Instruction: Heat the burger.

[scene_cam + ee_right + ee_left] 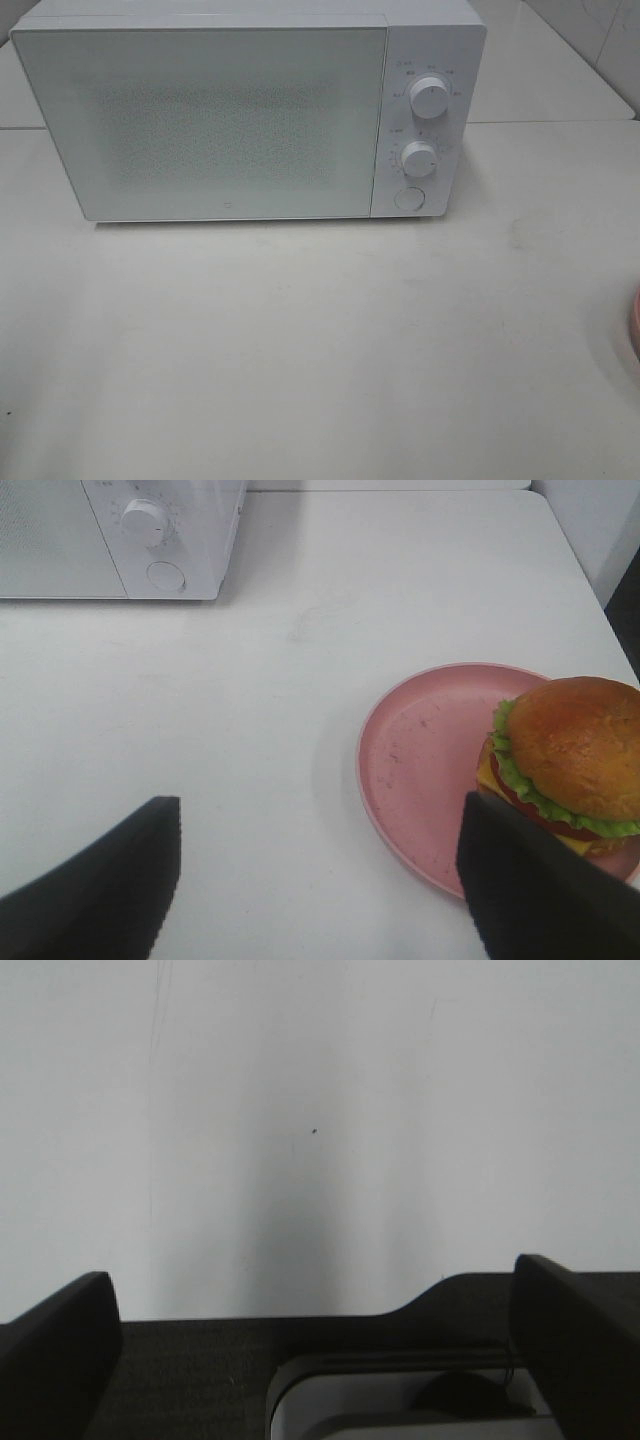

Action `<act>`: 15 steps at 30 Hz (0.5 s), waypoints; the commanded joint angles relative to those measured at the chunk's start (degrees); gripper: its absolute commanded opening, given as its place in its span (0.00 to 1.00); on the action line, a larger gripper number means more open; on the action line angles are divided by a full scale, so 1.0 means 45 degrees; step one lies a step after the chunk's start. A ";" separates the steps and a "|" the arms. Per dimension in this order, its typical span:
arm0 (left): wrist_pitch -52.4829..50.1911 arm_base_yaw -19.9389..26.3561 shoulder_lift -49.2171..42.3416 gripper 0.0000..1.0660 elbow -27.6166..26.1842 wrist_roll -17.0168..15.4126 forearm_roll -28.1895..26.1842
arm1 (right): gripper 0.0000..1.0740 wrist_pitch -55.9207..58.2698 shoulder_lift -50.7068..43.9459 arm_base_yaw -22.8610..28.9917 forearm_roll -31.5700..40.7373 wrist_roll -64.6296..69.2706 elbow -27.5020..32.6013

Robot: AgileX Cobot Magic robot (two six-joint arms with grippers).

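Burger [565, 765] sits on pink plate [425, 770], off-centre toward its rim, near the right edge of the table [320, 350]. Microwave [250, 110] at the table's rear, door closed. Left hand [315, 1305] spread wide, empty, over bare table. Right hand [320, 865] also agape, holding nothing, just beside the plate.
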 commanded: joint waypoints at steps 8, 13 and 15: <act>-0.0038 0.0013 -0.5373 0.92 0.0051 -0.0076 -0.0038 | 0.70 -0.0013 -0.0344 -0.0051 -0.0076 -0.0127 0.0025; -0.0038 0.0115 -0.7308 0.92 0.0051 -0.0076 -0.0025 | 0.70 -0.0013 -0.0344 -0.0051 -0.0076 -0.0127 0.0025; -0.0051 0.0115 -0.7983 0.92 0.0051 -0.0076 -0.0038 | 0.70 -0.0013 -0.0344 -0.0051 -0.0076 -0.0127 0.0025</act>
